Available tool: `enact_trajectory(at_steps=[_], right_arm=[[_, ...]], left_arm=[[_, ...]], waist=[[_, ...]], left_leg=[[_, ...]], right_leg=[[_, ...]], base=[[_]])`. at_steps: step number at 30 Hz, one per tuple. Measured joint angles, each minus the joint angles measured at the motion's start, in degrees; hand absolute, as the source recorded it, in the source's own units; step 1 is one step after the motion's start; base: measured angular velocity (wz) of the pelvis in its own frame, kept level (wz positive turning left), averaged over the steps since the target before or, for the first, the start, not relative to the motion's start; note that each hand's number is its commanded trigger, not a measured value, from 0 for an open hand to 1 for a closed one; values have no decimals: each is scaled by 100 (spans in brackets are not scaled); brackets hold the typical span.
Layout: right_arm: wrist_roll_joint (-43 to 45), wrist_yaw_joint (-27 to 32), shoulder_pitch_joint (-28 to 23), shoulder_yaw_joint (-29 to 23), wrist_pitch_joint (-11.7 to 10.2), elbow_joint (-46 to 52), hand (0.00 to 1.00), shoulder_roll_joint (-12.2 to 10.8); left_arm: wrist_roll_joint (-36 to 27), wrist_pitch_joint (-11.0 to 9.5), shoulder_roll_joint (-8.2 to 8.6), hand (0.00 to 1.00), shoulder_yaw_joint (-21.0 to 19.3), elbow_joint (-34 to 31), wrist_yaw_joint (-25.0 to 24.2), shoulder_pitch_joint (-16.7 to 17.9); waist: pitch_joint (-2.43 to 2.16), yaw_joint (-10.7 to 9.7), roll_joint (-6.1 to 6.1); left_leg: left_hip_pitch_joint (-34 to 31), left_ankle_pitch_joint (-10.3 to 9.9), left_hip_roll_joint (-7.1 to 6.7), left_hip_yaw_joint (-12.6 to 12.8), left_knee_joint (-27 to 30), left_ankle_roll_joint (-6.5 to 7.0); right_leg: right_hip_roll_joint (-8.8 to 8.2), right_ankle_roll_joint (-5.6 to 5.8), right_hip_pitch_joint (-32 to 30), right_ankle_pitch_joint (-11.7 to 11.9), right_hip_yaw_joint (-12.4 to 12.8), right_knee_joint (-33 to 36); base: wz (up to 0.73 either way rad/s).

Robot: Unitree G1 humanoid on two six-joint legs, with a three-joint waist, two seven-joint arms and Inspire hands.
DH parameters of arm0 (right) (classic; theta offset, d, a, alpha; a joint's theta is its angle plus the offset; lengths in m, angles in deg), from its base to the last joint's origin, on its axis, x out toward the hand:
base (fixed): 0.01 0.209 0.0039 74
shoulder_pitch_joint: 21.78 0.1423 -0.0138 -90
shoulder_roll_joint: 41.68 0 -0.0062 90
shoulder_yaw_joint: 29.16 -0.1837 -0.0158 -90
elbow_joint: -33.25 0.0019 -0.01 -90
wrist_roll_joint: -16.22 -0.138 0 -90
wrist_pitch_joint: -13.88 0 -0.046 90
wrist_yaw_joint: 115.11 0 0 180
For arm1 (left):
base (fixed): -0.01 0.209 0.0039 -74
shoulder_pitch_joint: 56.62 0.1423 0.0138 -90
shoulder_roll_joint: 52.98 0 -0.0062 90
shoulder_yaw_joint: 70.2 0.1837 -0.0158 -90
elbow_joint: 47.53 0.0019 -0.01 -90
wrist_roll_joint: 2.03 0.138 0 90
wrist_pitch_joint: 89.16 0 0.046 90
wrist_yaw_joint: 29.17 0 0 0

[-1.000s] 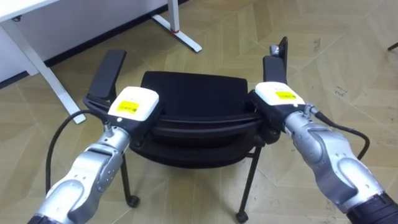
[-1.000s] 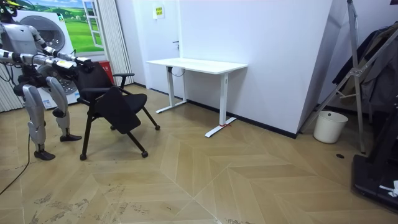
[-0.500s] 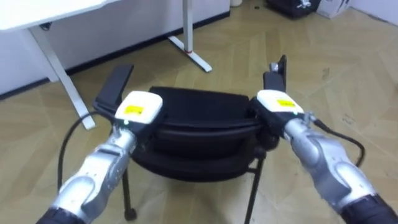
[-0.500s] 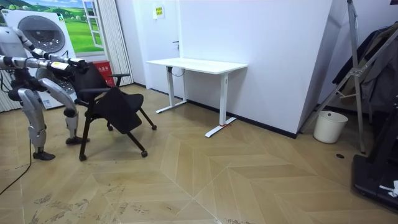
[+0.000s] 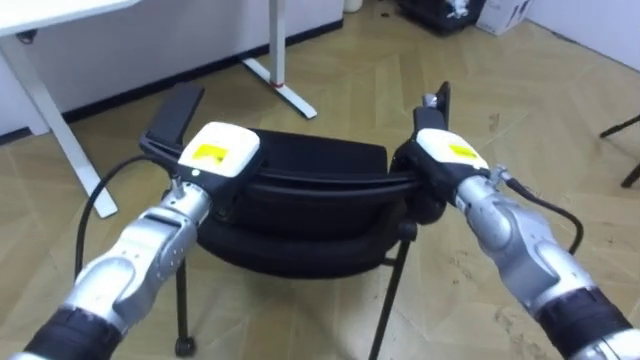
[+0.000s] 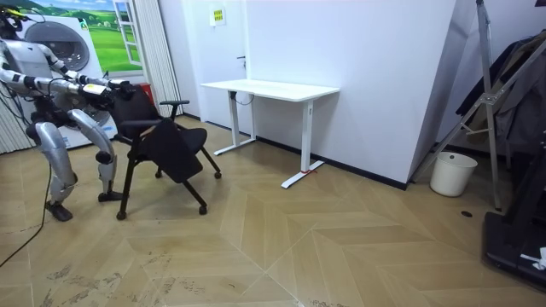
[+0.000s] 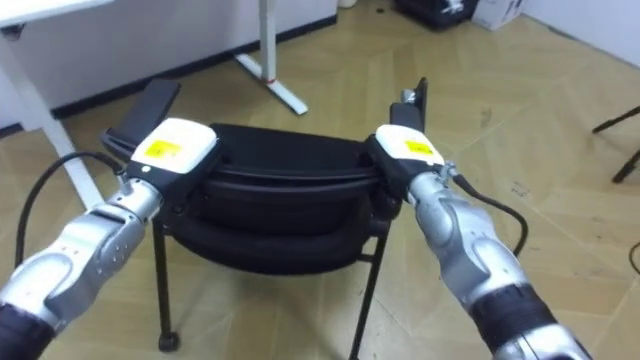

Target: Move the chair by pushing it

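Observation:
A black chair with castors stands right in front of me on the wood floor, its curved backrest nearest to me. My left hand is curled round the backrest's left end, just behind the left armrest. My right hand is curled round the right end, by the raised right armrest. In the room view I stand behind the chair at the room view's left, both arms stretched out to it.
A white desk stands by the wall beyond the chair, its foot close ahead. A washing machine is behind me. Dark boxes lie far right. A white bucket and a rack stand at the room view's right.
The chair has rolled a little towards the room view's right, nearer the desk. I have stepped after it, both hands kept on the backrest. The eye view has shifted with me.

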Motion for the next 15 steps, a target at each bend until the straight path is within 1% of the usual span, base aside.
enact_trajectory(at_steps=[1,2,3,4,5,6,7,8,9,10,11,12,13,14,15], right_arm=[[-1,20,0,7,-2,-29,100,-2],[-1,43,28,19,-14,-82,100,-18],[0,98,144,58,-25,-159,100,-50],[6,121,222,78,-25,-227,100,-84],[17,196,356,159,-25,-388,100,-132],[23,254,431,221,-26,-454,100,-174],[47,317,436,221,-13,-540,100,-255],[46,338,436,223,-21,-596,100,-272],[43,376,434,245,-44,-620,100,-286],[44,385,434,282,-51,-614,100,-288],[45,384,441,301,-52,-605,100,-288],[39,377,503,339,-46,-601,100,-306],[-15,338,605,342,-23,-698,100,-295],[-54,318,674,347,-15,-775,100,-297],[-105,291,782,387,22,-893,100,-300]], left_arm=[[-24,0,-2,100,28,45,12,-19],[-36,-8,1,100,53,137,43,-80],[-44,-11,0,100,51,218,93,-150],[-62,-13,3,100,51,286,129,-185],[-146,-15,2,100,72,433,179,-268],[-164,-31,-12,100,103,595,225,-353],[-168,-62,3,100,125,767,290,-435],[-169,-65,25,100,151,825,300,-447],[-172,-66,36,100,167,918,343,-460],[-175,-67,33,100,162,931,375,-461],[-179,-68,23,100,155,921,377,-462],[-186,-60,12,100,130,932,379,-449],[-187,-59,41,100,135,950,382,-473],[-199,-56,60,100,132,948,386,-470],[-229,-34,95,100,126,950,389,-462]], waist=[[0,0,13],[5,20,44],[62,69,127],[97,79,178],[141,79,269],[161,75,319],[155,62,319],[156,47,316],[156,46,314],[143,54,294],[126,58,260],[90,32,186],[97,46,173],[86,83,209],[56,201,290]], left_leg=[[30,-12,-8,-52,1,-5],[35,-33,-19,-199,16,-26],[20,-49,-18,-389,34,-49],[17,-59,-17,-496,39,-67],[16,-73,-20,-701,37,-93],[23,-101,-25,-884,31,-145],[36,-135,-76,-1111,12,-206],[48,-145,-124,-1248,10,-230],[92,-187,-170,-1463,7,-317],[112,-212,-227,-1653,7,-422],[86,-210,-262,-1733,17,-500],[8,-194,-259,-1802,134,-632],[-45,-211,33,-1657,362,-680],[-82,-313,232,-1492,493,-729],[-73,-484,523,-1270,696,-894]], right_leg=[[22,-10,-49,130,43,99],[67,25,-179,184,56,202],[187,25,-425,-5,56,219],[250,16,-559,-114,32,226],[347,-15,-833,-251,-16,149],[399,-20,-1035,-378,-18,-116],[428,-6,-1099,-443,7,-625],[438,3,-1094,-453,28,-969],[492,18,-1025,-466,121,-1740],[610,29,-966,-469,359,-2441],[638,55,-923,-494,459,-2701],[590,-24,-903,-443,307,-2738],[492,-143,-907,-458,-77,-2644],[447,-205,-891,-472,-252,-2569],[382,-308,-864,-498,-510,-2399]], base=[[13],[0],[-6],[-8],[7],[27],[37],[46],[44],[42],[53],[61],[50],[11],[-24]])
